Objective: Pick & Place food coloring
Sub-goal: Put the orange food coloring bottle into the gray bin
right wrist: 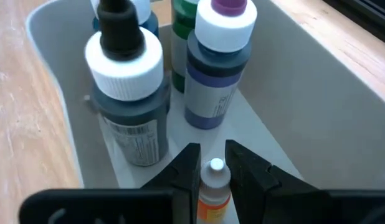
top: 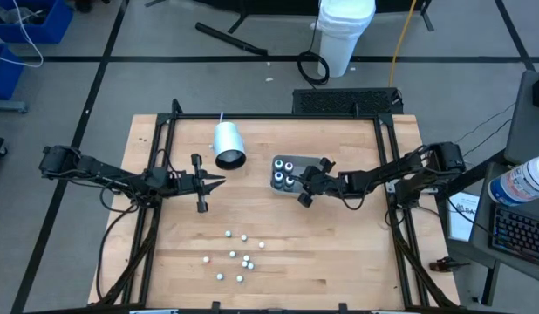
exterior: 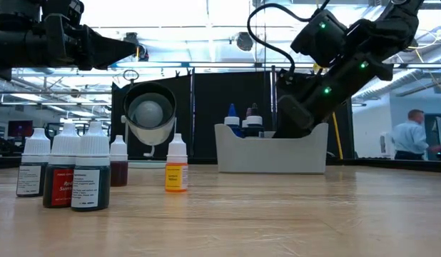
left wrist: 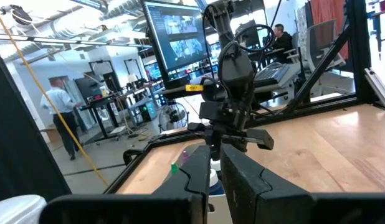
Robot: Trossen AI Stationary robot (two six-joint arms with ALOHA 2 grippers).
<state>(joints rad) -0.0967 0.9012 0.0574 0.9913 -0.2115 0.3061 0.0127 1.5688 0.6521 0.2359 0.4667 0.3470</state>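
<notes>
Right claw lowers an orange-labelled bottle into the tray.

Pinched by its white cap, the small food coloring bottle hangs over the tray's bare floor beside a black-topped bottle and a purple-topped one; placing is in hand, and next calls for setting it upright, then releasing. More bottles wait on the surface. The left claw, fingers close together and empty, hovers near the tipped cup. One label appears to begin "Red"; other print is unreadable.
</notes>
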